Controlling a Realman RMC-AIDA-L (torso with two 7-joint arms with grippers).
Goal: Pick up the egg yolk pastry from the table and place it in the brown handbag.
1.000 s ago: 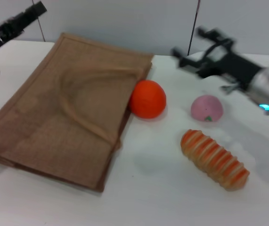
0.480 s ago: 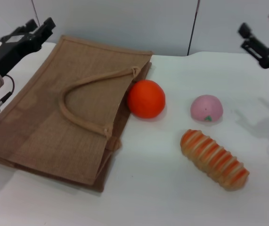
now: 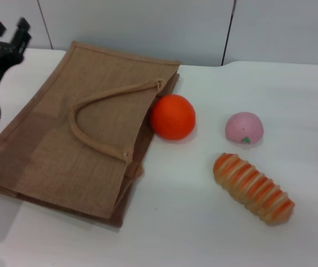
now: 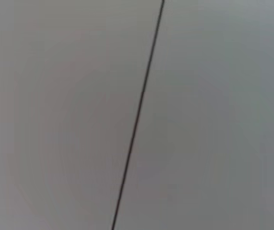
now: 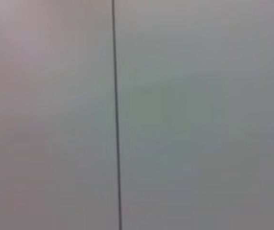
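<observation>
I am looking across the white table [image 3: 203, 233], and my left gripper [image 3: 5, 33] is hanging at the far left edge of the head view, above the table beside the bag's far corner; its two dark fingers are standing apart, holding nothing. Next comes the brown handbag [image 3: 58, 150], a large flat tan woven jute bag lying on its side with its thick rope-like handle looped on top. Touching its right edge is a round orange fruit [image 3: 172, 116]. Further right are a pink round ball [image 3: 244, 127] and, nearer me, a long orange-striped bread roll [image 3: 253, 188]. My right gripper is not showing in any view; both wrist cameras are giving me only a plain grey wall with a dark seam.

I am not finding the egg yolk pastry anywhere on the table. It may already be inside the bag, but I cannot confirm that, since the bag's inside is hidden.
</observation>
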